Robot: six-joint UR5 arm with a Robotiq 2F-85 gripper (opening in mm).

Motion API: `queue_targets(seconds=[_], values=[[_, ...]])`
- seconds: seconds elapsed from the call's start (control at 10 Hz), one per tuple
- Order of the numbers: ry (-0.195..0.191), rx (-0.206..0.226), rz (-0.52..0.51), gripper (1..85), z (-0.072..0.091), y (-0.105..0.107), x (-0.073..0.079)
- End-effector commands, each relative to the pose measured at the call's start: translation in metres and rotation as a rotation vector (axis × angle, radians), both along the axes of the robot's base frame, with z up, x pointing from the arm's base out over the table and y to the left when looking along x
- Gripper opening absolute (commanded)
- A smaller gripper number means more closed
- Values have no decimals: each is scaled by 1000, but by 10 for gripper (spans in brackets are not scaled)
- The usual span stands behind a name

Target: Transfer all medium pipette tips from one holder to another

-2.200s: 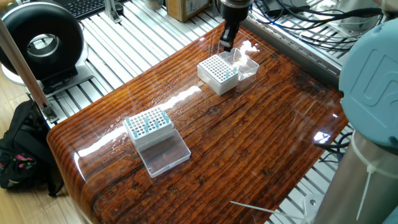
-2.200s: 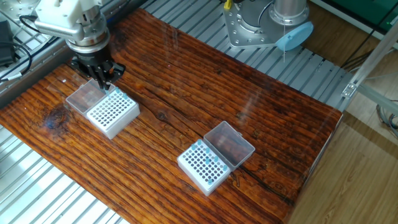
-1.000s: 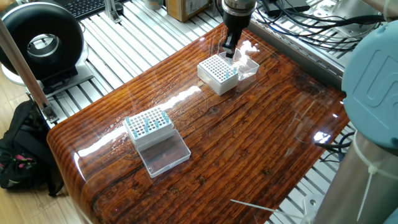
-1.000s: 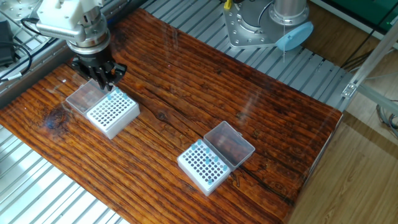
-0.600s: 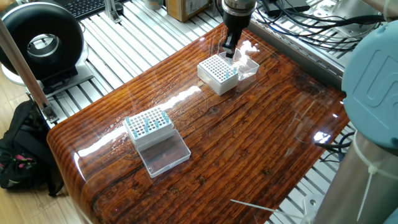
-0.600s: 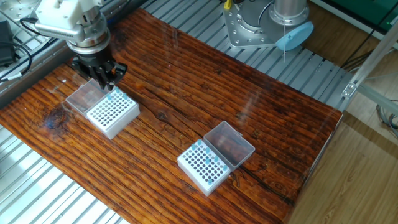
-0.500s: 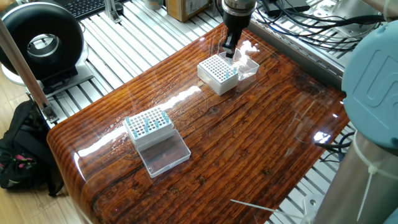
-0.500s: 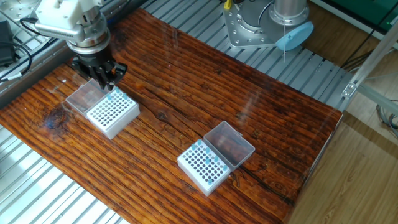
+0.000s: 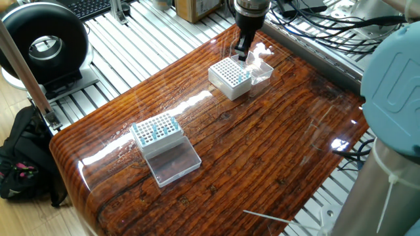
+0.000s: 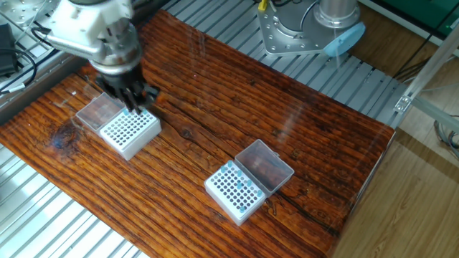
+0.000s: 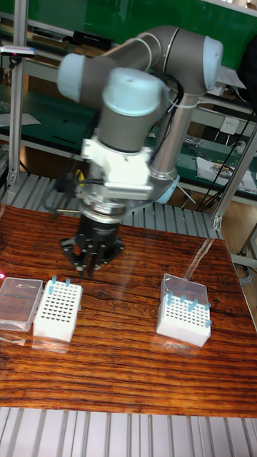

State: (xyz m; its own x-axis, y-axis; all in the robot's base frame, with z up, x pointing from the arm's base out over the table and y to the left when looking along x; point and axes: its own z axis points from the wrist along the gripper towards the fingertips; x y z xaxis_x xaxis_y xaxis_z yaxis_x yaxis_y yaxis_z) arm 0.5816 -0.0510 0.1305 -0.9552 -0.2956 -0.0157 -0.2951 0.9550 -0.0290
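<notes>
Two white grid holders stand on the wooden table. One holder (image 9: 156,131) (image 10: 233,190) (image 11: 183,318) carries several pale-blue medium pipette tips (image 9: 157,126) (image 11: 187,300), its clear lid folded open. The other holder (image 9: 228,77) (image 10: 129,129) (image 11: 58,308) has a few tips (image 9: 244,77) (image 11: 53,280) along one edge. My gripper (image 9: 242,54) (image 10: 134,104) (image 11: 89,268) hangs just above that edge, and in the tall fixed view slightly to the holder's right. Its fingertips stand close together. Motion blur keeps me from telling whether a tip is between them.
A clear lid (image 10: 97,111) (image 11: 18,303) lies open beside the near-gripper holder. Slatted aluminium rails (image 9: 151,39) surround the tabletop. A black round device (image 9: 42,42) stands beyond the table, cables (image 9: 315,23) run behind the arm, and a bag (image 9: 23,157) lies on the floor.
Between 2.2 s and 0.5 s ago the gripper shifted a little over the holder's edge. Now, in the other fixed view, it has shifted right across the holder and is blurred by motion.
</notes>
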Motion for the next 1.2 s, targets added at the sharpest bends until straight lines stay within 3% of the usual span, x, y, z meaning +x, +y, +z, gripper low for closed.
queue_targets(seconds=[0.0, 0.2, 0.5, 0.8, 0.9, 1.0, 1.1], values=[[0, -4, -112, 210, 8, 53, 1], [8, 45, -165, 210, 11, 89, -1], [-6, 51, -231, 207, 12, 128, -4], [6, 87, -245, 187, 10, 150, -9], [20, 32, -187, 157, 10, 137, -14], [51, 8, -122, 147, 10, 131, -23], [51, -26, -29, 153, 10, 122, -22]])
